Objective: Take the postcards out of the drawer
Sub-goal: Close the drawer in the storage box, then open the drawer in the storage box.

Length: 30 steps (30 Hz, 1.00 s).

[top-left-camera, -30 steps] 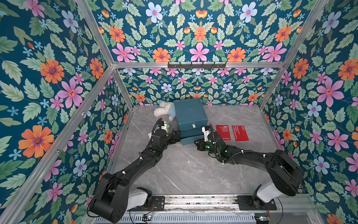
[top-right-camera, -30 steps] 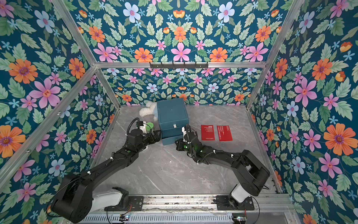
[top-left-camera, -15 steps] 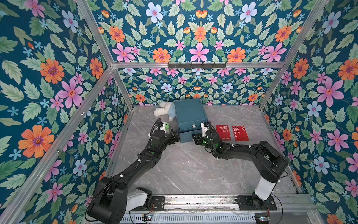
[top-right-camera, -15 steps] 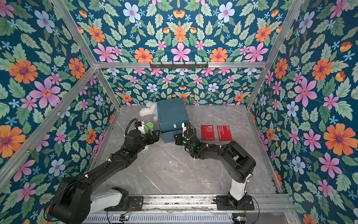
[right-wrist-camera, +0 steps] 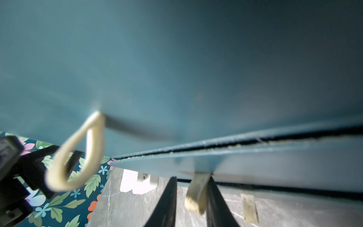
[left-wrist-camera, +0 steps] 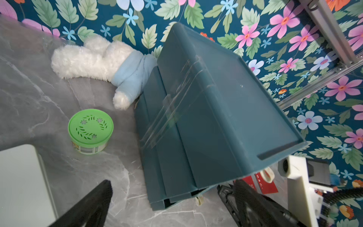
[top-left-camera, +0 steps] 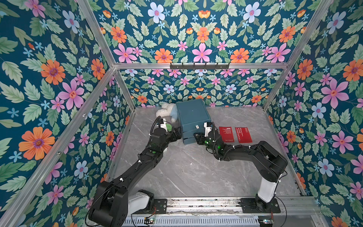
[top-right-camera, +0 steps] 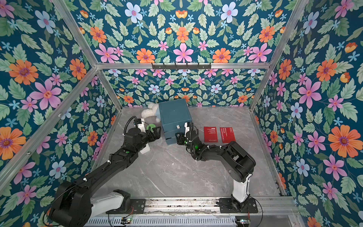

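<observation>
Postcards point(top-left-camera: 226, 134) (two red ones, thin and flat) lie on the grey marble table point(top-left-camera: 196, 173), just right of the smooth teal cabinet point(top-left-camera: 191, 114). No cream card is in view. The right gripper point(top-left-camera: 197, 136) holds its jaws slightly apart around a soft cream pull tab point(right-wrist-camera: 197, 193), I think to work that drawer. The left gripper point(top-left-camera: 175, 134), spread wide, hovers beside the cabinet's left side, perhaps to steady it.

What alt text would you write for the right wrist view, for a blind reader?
Close view of the front of the teal drawer unit: the right gripper has its two dark fingers slightly apart on either side of a cream pull tab on a lower drawer. A blurred cream loop pull hangs from the drawer above it.
</observation>
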Available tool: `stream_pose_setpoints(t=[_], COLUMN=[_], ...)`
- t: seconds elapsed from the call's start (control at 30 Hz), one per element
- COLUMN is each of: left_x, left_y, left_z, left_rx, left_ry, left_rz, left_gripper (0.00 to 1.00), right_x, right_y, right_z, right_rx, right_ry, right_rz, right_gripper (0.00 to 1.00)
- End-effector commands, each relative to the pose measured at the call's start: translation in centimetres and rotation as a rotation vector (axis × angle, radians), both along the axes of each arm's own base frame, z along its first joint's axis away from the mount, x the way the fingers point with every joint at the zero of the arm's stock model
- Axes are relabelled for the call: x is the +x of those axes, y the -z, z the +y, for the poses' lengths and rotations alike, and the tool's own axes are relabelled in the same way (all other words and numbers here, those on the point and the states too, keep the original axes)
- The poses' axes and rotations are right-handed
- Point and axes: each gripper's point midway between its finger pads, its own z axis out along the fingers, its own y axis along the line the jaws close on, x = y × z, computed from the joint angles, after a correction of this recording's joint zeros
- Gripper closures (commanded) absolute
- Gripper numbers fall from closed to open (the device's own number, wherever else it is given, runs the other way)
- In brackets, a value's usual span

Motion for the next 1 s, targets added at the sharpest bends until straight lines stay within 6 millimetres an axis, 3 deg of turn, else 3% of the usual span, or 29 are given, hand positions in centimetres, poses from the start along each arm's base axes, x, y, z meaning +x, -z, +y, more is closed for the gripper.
stream_pose_setpoints(t=[0.0, 0.2, 0.4, 0.7, 0.87, 0.97], left_x=[0.8, 2.7, 4.2, 5.8, 6.5, 6.8], left_y=[-2.3, -4.5, -5.5, -4.6, -3.9, -3.4], left_z=[0.1, -0.3, -1.2, -3.0, -3.9, -4.2], left_rx=[-0.019, -0.048, -0.061, -0.068, -0.068, -0.063], left_ry=[-0.009, -0.003, 0.023, 0.085, 0.120, 0.131], left_rz=[-0.067, -0.115, -0.142, -0.120, -0.089, -0.070], left_gripper=[0.00, 0.00, 0.00, 0.00, 0.00, 0.00], right_x=[1.0, 0.7, -1.6, -5.4, -5.7, -5.1], right_y=[-2.1, -2.3, -2.0, 2.6, 4.7, 5.0], right_z=[0.0, -0.1, -1.4, -3.4, -3.2, -2.7], right_rx=[0.038, 0.055, 0.058, 0.022, 0.034, 0.043], right_ry=[0.027, 0.024, -0.003, -0.025, -0.035, -0.036], right_rz=[-0.094, -0.102, -0.058, 0.088, 0.123, 0.110], right_gripper=[0.69, 0.65, 0.61, 0.57, 0.56, 0.56])
